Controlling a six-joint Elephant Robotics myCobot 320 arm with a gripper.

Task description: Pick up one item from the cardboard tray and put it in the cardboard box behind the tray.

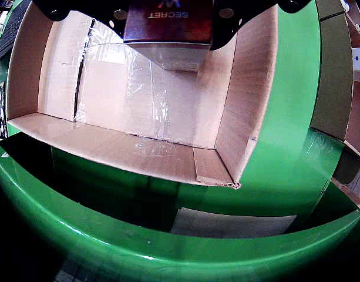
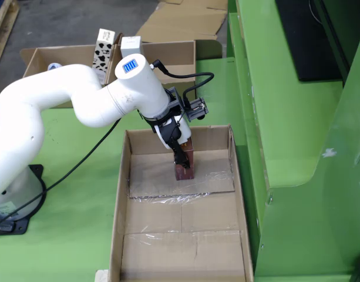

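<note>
My gripper (image 2: 181,154) is shut on a small dark brown carton (image 2: 185,168) and holds it upright inside the large open cardboard box (image 2: 122,194), near the box's far wall and close to its floor. In the wrist view the carton (image 1: 168,32), printed "SECRET", sits between the black fingers (image 1: 68,9) of the gripper (image 1: 168,14) at the top edge. The cardboard box's floor and walls (image 1: 250,106) lie below it. I cannot tell whether the carton touches the floor.
A second cardboard tray (image 2: 56,59) stands behind the box, with a cow-patterned carton (image 2: 104,50) and a white carton (image 2: 130,44) upright in it. Clear film (image 2: 168,198) lies on the box floor. A green raised structure (image 2: 285,117) runs along the right. A black cable (image 2: 80,164) trails from the arm.
</note>
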